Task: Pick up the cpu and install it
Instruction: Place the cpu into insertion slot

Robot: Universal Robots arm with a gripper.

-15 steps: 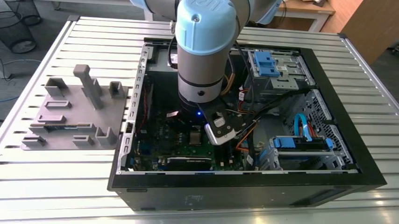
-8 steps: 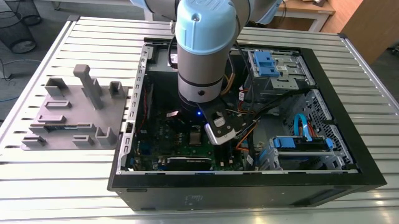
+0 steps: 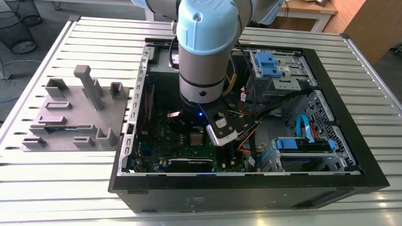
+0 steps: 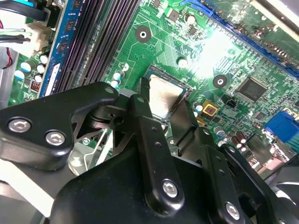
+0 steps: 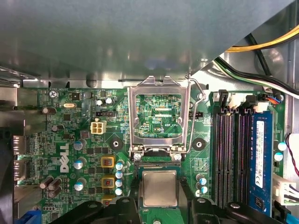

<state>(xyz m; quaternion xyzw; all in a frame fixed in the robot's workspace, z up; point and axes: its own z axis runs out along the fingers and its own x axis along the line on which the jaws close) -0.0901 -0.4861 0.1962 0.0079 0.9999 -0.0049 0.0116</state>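
Note:
The cpu (image 5: pixel 160 188), a small square chip with a silver-grey top, sits between the two black fingers of my gripper (image 5: pixel 160 198), directly over the socket on the green motherboard (image 5: pixel 70 140). In the second wrist view the cpu (image 4: pixel 163 95) shows between the fingertips (image 4: pixel 144 95), which press against its opposite edges. The gripper (image 4: pixel 164 101) is shut on it. Just beyond it the socket's metal bracket (image 5: pixel 159 84) stands flipped open with its lever (image 5: pixel 198 93) raised. In the exterior view the arm (image 3: pixel 204 56) reaches down into the open computer case (image 3: pixel 251 181).
Dark memory slots (image 5: pixel 231 154) and a blue memory stick (image 5: pixel 259 158) run beside the socket. Yellow and black cables (image 5: pixel 266 46) hang near the case wall. Blue drive cages (image 3: pixel 304 143) fill the case's right in the exterior view. A grey fixture plate (image 3: pixel 75 113) lies on the slatted table at its left.

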